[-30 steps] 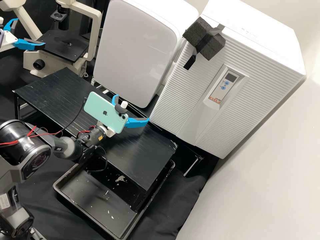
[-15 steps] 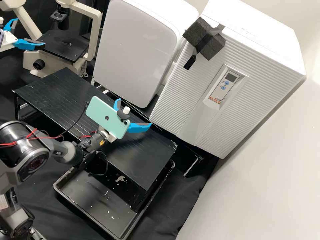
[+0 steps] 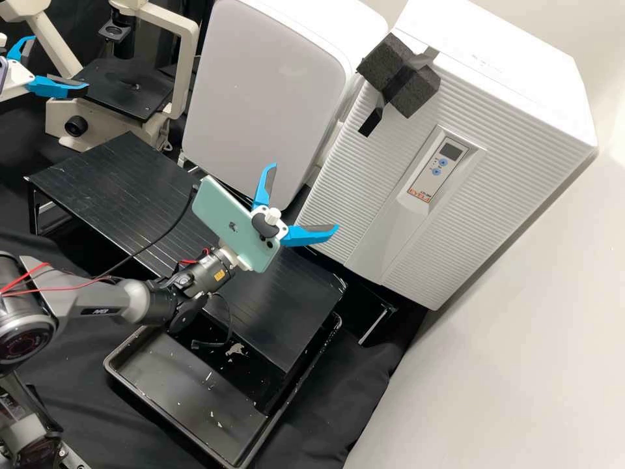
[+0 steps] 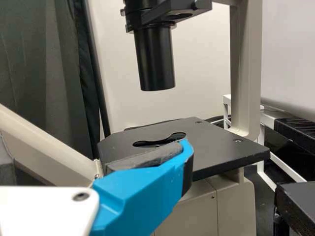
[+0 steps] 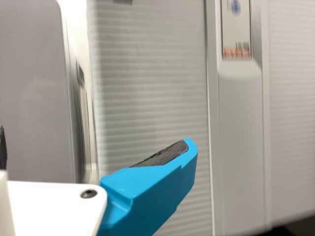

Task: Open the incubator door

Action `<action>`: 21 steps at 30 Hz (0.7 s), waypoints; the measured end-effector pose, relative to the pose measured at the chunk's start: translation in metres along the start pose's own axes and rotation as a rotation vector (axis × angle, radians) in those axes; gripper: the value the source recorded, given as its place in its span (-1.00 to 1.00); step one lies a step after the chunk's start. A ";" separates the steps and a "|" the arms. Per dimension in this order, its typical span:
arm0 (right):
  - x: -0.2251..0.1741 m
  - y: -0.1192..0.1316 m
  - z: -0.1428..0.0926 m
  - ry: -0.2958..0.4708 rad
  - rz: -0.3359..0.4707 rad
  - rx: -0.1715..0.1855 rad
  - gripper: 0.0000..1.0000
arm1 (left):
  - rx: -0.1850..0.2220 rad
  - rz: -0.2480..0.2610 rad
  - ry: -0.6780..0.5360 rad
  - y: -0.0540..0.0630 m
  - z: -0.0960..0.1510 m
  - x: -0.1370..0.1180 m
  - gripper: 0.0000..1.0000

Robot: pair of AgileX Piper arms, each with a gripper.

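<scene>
Right gripper (image 3: 303, 197) mid-frame, spread and empty; left gripper (image 3: 60, 64), upper left, same. Incubator door (image 3: 351, 189), upper right, closed. I'd call it approach; next, hook a fingertip behind its edge, pull.

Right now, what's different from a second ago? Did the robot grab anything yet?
The right gripper moved rightward in the high view, closer to the incubator, and the phone on its arm went along. Its jaws are open, and nothing was grabbed or let go. The left gripper stayed by the microscope, and the incubator stayed shut.
</scene>
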 end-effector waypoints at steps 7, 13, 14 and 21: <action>0.022 0.005 -0.023 -0.068 0.097 0.019 1.00 | 0.000 0.000 0.000 0.000 0.000 0.000 1.00; 0.029 0.012 -0.048 -0.137 0.223 0.035 1.00 | 0.000 0.000 0.000 0.000 0.000 0.000 1.00; 0.031 0.012 -0.052 -0.139 0.233 0.030 1.00 | 0.000 0.000 0.000 0.000 0.000 0.000 1.00; 0.040 0.013 -0.077 -0.146 0.272 -0.004 1.00 | 0.000 0.000 0.000 0.000 0.000 0.000 1.00</action>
